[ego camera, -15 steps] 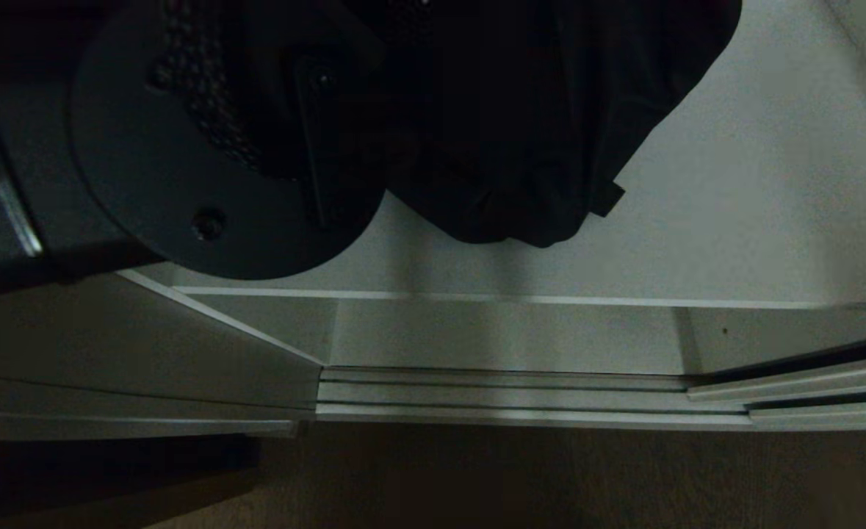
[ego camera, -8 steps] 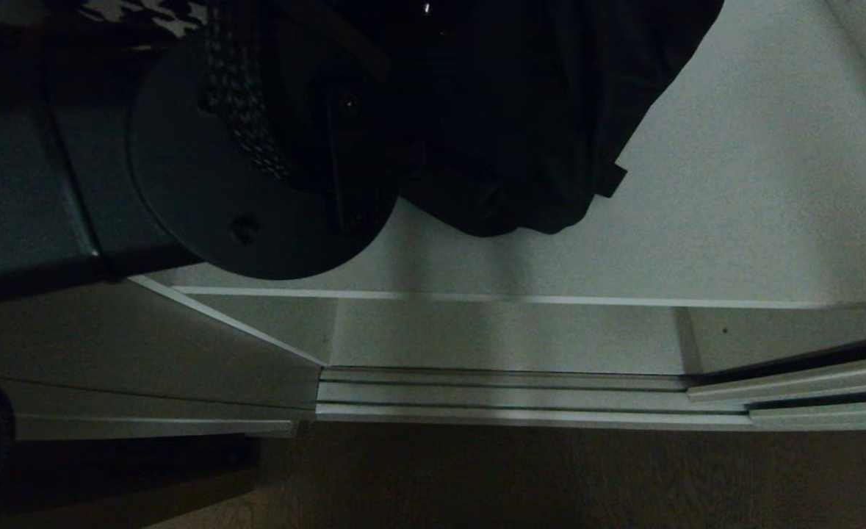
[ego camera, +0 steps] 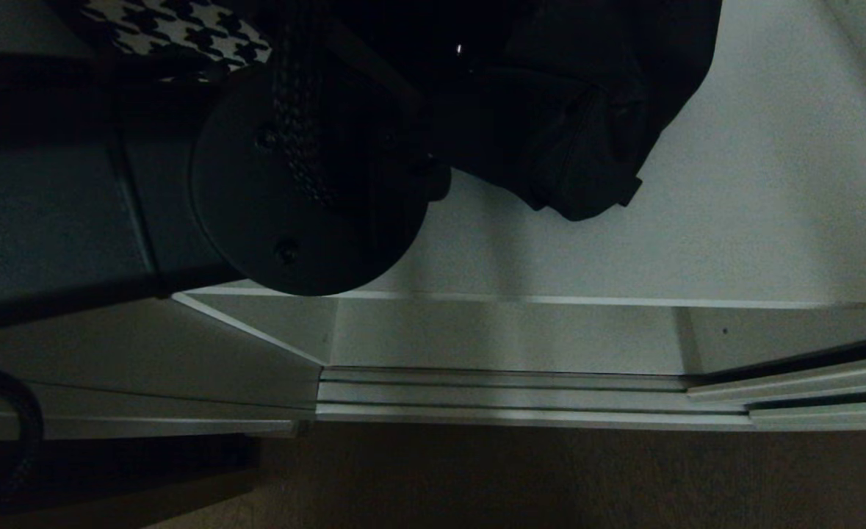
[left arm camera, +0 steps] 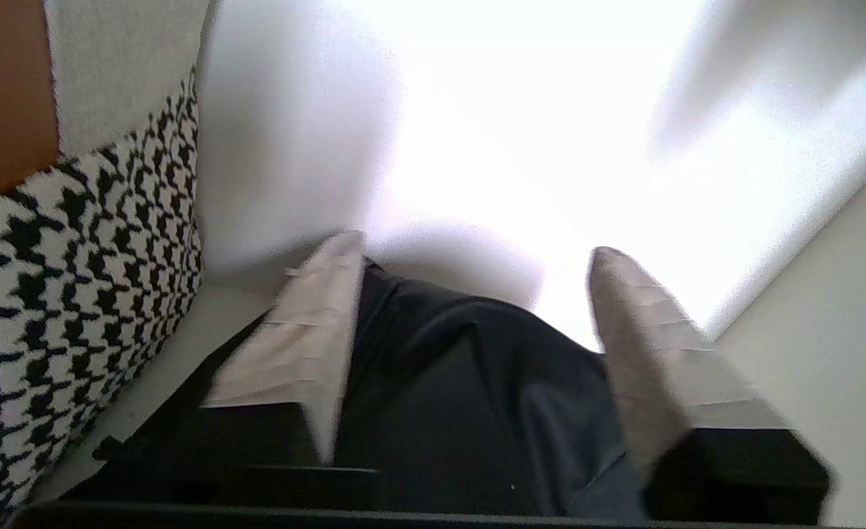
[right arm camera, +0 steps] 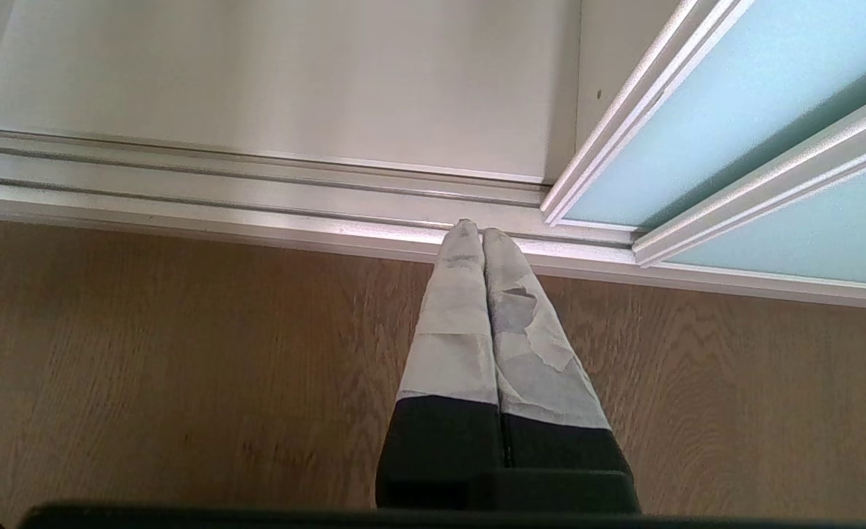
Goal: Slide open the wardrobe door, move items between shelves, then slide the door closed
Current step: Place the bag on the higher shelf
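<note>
A black garment (ego camera: 572, 125) lies bunched on the pale shelf (ego camera: 734, 191) inside the wardrobe. My left arm's round black wrist (ego camera: 308, 176) hangs just left of it and hides the fingers in the head view. In the left wrist view my left gripper (left arm camera: 477, 246) is open. Its pale fingers (left arm camera: 308, 330) stand wide apart astride the black garment (left arm camera: 462, 389), which rests loose below them. The sliding wardrobe door (right arm camera: 697, 125), frosted blue-green, is slid aside to the right. My right gripper (right arm camera: 477, 231) is shut and empty, parked over the floor beside the door track.
A black-and-white houndstooth cloth (ego camera: 175, 29) lies on the shelf to the left of the garment, and the houndstooth cloth (left arm camera: 73, 308) shows close beside my left fingers. The silver door track (ego camera: 506, 397) runs along the wardrobe's front. Brown wood floor (right arm camera: 183, 367) lies before it.
My left arm has shifted right along the shelf and its gripper has opened, letting go of the black garment. The garment has settled farther back, and the houndstooth cloth has come into view.
</note>
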### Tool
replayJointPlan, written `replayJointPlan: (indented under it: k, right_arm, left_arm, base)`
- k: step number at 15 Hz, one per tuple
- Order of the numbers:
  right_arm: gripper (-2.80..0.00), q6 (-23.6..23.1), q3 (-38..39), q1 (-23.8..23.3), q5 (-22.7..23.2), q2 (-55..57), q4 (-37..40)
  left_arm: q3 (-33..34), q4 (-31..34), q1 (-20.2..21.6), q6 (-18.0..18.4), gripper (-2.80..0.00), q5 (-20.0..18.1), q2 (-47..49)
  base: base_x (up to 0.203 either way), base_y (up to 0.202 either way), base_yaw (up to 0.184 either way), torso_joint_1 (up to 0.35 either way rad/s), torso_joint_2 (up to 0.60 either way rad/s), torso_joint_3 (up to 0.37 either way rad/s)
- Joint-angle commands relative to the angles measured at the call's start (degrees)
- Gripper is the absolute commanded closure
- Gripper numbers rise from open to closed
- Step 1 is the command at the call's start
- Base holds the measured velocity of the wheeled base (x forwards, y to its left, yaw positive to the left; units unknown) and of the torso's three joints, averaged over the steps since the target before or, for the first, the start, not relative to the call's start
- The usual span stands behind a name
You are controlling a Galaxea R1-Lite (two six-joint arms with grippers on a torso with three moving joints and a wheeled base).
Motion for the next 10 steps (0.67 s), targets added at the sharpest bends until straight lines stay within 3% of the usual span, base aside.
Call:
replayJointPlan:
  k: [1,3,5,8,9,10]
  right_arm:
    - [0.00,0.0,0.0,0.0,0.0,-0.2,0.0]
    - [0.00,0.0,0.0,0.0,0.0,-0.2,0.0]
    - [0.00,0.0,0.0,0.0,0.0,-0.2,0.0]
    - [0.00,0.0,0.0,0.0,0.0,-0.2,0.0]
    - [0.00,0.0,0.0,0.0,0.0,-0.2,0.0]
    - [0.00,0.0,0.0,0.0,0.0,-0.2,0.0]
  left_arm:
    - [0.0,-0.1,0.0,0.1,-2.80,0.2,-0.1]
    - [0.1,2.7,0.0,0.4,-2.80,0.5,-1.9]
    - [0.5,9.9,-0.1,0.2,-2.80,0.7,-3.4]
    - [0.6,10.6,-0.1,0.2,-2.80,0.8,-3.7]
    - [0.6,10.6,-0.1,0.2,0.00,0.8,-3.7]
    - [0.6,10.6,-0.1,0.2,0.00,0.8,-3.7]
  base:
    - [0.000,0.000,0.000,0.000,0.00,0.000]
    - [0.000,0.000,0.000,0.000,0.00,0.000]
    - [0.000,0.000,0.000,0.000,0.00,0.000]
    - [0.000,0.000,0.000,0.000,0.00,0.000]
    - [0.000,0.000,0.000,0.000,0.00,0.000]
    - [0.000,0.000,0.000,0.000,0.00,0.000]
